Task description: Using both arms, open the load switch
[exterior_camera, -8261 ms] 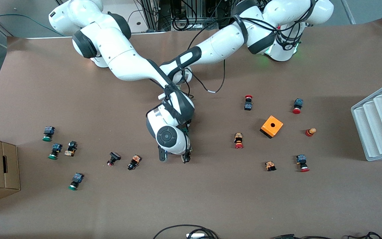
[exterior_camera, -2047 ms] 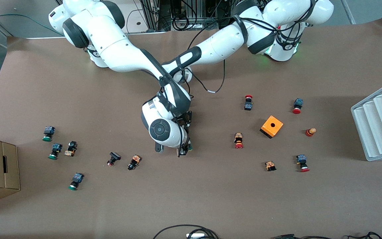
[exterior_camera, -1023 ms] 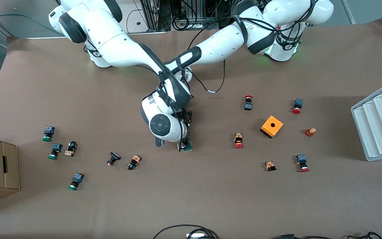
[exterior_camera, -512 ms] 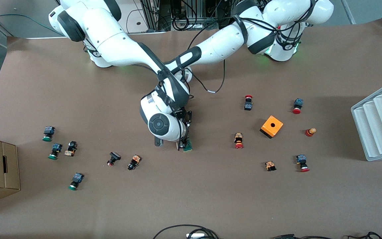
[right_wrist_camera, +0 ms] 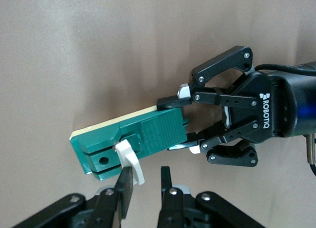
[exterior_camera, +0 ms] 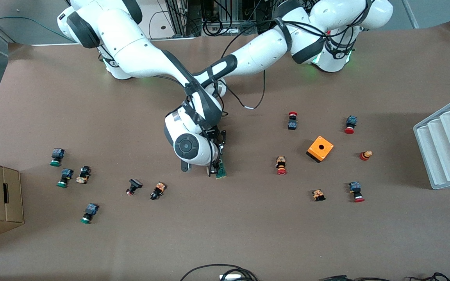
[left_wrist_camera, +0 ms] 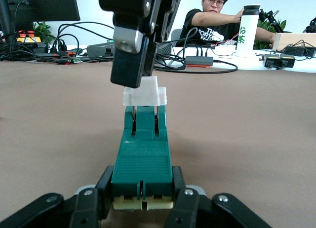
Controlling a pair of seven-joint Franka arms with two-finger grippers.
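Load switch (right_wrist_camera: 143, 134): dark green, flat on the bench mid-span. Left gripper (right_wrist_camera: 192, 124): jaws clamped on its body end, anchoring it. Right gripper (left_wrist_camera: 138, 75): jaws pinched on the white piece (left_wrist_camera: 144, 92), apparently lifting it; lever travel unclear.

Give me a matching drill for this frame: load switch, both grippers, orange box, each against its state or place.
Things:
1. load switch
2. left gripper
3. right gripper
4. orange box

States or places:
A. shut at the white piece
B. stands untouched, toward the left arm's end of the table
C. shut on the dark-green body's plain end
D. lies flat, gripped at both ends

Pairs: 1-D, 2-C, 3-A, 4-B
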